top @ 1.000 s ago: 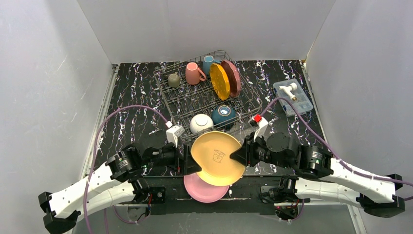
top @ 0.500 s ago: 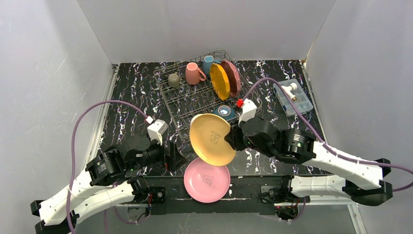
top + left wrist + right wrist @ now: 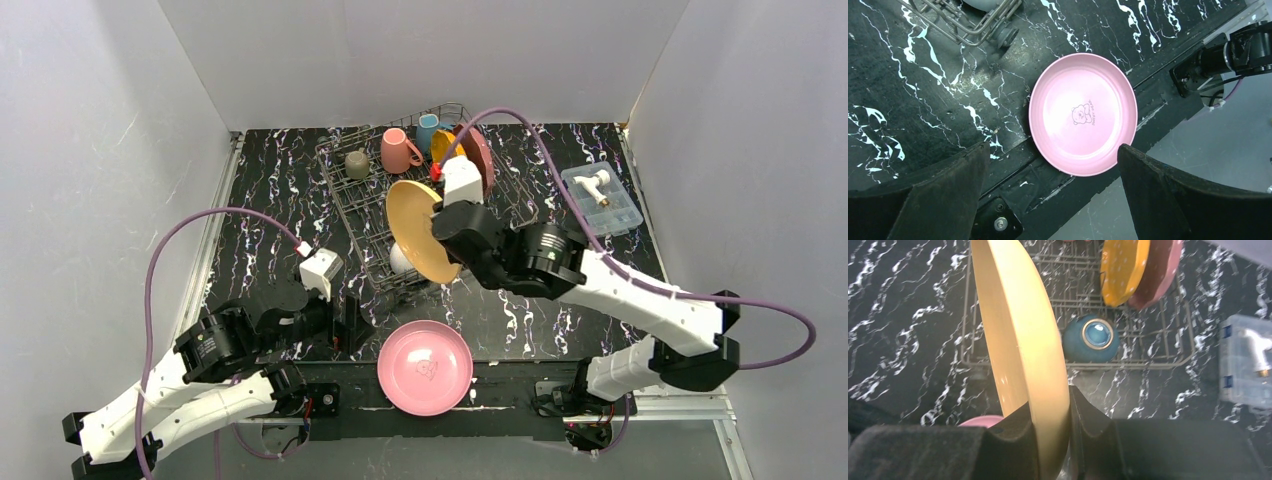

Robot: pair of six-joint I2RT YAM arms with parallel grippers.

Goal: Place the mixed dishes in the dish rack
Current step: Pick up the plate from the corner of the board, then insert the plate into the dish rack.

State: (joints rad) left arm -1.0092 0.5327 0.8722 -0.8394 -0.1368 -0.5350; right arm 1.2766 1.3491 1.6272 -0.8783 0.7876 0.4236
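Observation:
My right gripper (image 3: 443,236) (image 3: 1050,440) is shut on the rim of a yellow plate (image 3: 418,232) (image 3: 1018,340) and holds it on edge above the near part of the dish rack (image 3: 365,205) (image 3: 1148,340). In the rack stand an orange plate (image 3: 1123,270) and a dark red plate (image 3: 1158,275), with a teal bowl (image 3: 1090,337), a white bowl (image 3: 400,260), a pink mug (image 3: 398,150), a blue mug (image 3: 428,126) and an olive mug (image 3: 357,163). A pink plate (image 3: 425,367) (image 3: 1083,115) lies flat at the table's near edge. My left gripper (image 3: 362,325) (image 3: 1053,146) is open and empty, just left of it.
A clear plastic box (image 3: 602,198) (image 3: 1248,360) with a white item sits at the far right of the table. White walls close in the left, back and right. The arm bases and a black rail run along the near edge under the pink plate.
My right gripper has carried the yellow plate from above the pink plate up and back over the rack, turning it on edge. My left gripper opened slightly wider and drew back to the left.

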